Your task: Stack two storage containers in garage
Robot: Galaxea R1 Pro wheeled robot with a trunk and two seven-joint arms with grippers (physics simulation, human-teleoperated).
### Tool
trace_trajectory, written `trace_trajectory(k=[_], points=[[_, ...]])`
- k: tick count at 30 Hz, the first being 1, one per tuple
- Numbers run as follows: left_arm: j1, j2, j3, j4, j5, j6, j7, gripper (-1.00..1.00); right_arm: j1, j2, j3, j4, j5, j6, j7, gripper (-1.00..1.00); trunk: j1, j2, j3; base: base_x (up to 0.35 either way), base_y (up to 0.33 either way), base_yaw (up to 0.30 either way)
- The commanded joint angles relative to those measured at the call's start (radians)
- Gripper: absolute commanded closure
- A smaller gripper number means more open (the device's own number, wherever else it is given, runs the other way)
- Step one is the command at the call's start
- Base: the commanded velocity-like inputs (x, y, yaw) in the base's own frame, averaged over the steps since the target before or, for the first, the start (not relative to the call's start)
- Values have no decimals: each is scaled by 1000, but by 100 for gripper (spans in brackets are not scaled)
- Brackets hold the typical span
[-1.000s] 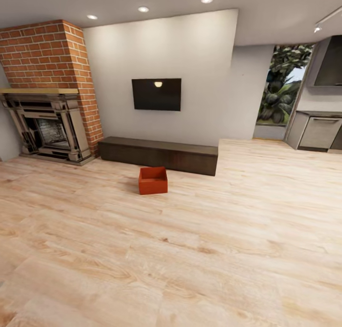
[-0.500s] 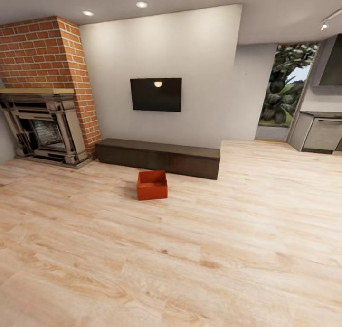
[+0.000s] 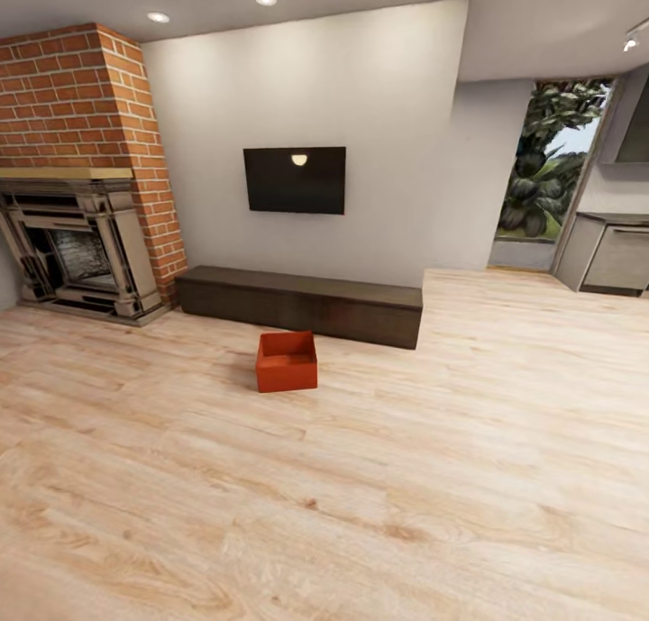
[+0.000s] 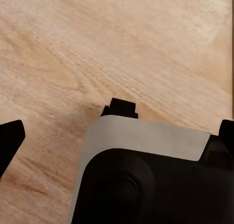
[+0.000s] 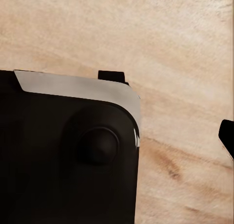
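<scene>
One orange-red topless storage container [image 3: 287, 361] stands upright on the living room's light wood plank floor [image 3: 379, 486], just in front of a low dark bench. The second container is out of view. In the left wrist view, my left gripper [image 4: 118, 136] hangs open over the planks, with one black fingertip [image 4: 9, 138] at each side edge and nothing between them. The right wrist view catches one black fingertip [image 5: 227, 135] of my right gripper at the edge, set wide and holding nothing. Both wrist views look down past my grey and black base.
A long dark bench [image 3: 302, 304] runs along the white wall under a black TV [image 3: 295, 180]. The red brick fireplace [image 3: 77, 242] stands at the left. At the right are a glass door with plants behind it [image 3: 550, 175] and grey cabinets [image 3: 613, 259].
The camera has come closer to the wall, so the container, bench and fireplace look a little larger and lower. Nothing in the room has moved.
</scene>
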Motion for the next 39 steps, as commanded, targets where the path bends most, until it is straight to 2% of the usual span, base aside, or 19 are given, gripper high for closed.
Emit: trace_trajectory(k=[1, 39], points=[[-1, 0, -1, 1, 5, -3, 1, -100, -1, 0, 8, 3, -6, -5, -2, -100, 1, 0, -1, 322, 0, 0], [-1, 0, -1, 1, 5, -4, 1, -100, -1, 0, 8, 3, -6, -5, -2, -100, 1, 0, -1, 322, 0, 0]])
